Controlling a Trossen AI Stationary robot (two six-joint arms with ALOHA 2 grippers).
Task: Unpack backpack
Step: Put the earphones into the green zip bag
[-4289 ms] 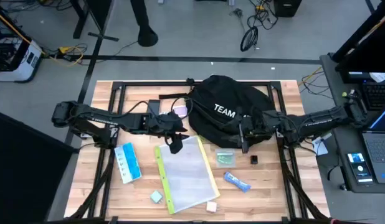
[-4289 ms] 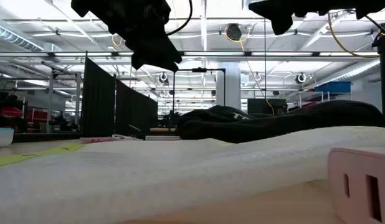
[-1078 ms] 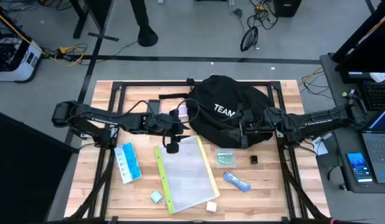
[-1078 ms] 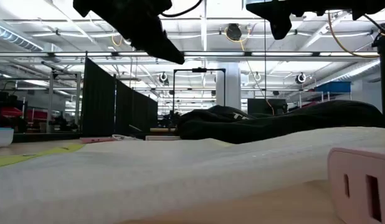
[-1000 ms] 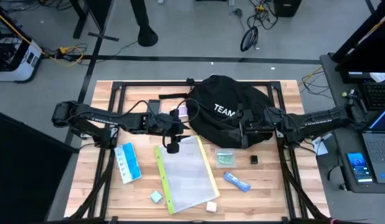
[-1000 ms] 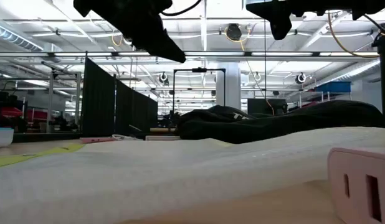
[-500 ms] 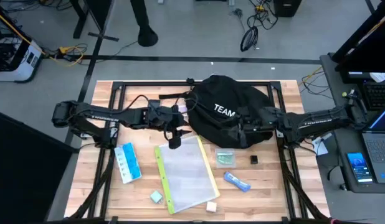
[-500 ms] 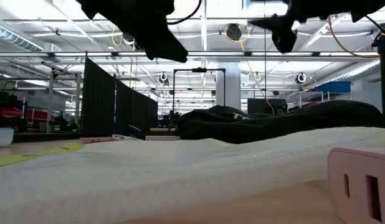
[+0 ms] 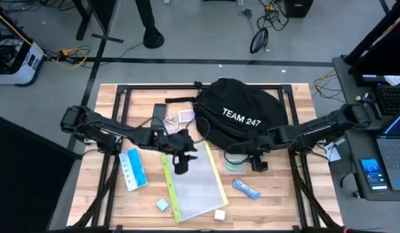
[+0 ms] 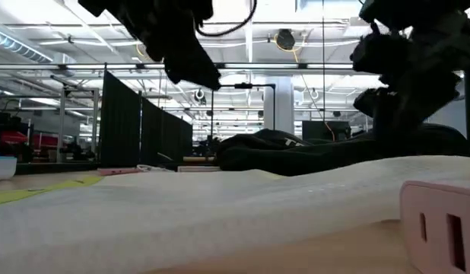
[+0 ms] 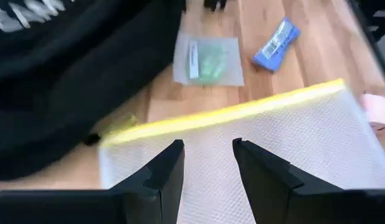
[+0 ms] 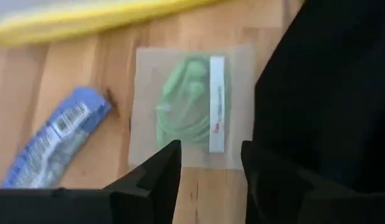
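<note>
The black backpack (image 9: 235,120) with white "TEAM 247" lettering lies on its back at the table's far middle, with a strap (image 9: 180,101) trailing toward the left. My left gripper (image 9: 180,165) (image 11: 208,163) hovers open above the far end of a clear mesh pouch (image 9: 193,181) with a yellow zip edge (image 11: 223,115). My right gripper (image 9: 257,163) (image 12: 208,167) hovers open just near of the backpack's front edge, over a small clear packet (image 12: 195,106) holding something green. Nothing is between either pair of fingers.
Unpacked things lie on the near half of the table: a blue wrapped bar (image 9: 246,188), a teal box (image 9: 132,169), a small grey cube (image 9: 162,205), and a pale block (image 9: 220,215). A pink card (image 9: 186,116) lies left of the backpack.
My right gripper has drawn back off the backpack's front toward the table's near edge and dropped lower; the "247" lettering now shows. My left gripper has moved a little toward the near edge, farther over the pouch. The backpack has stayed in place.
</note>
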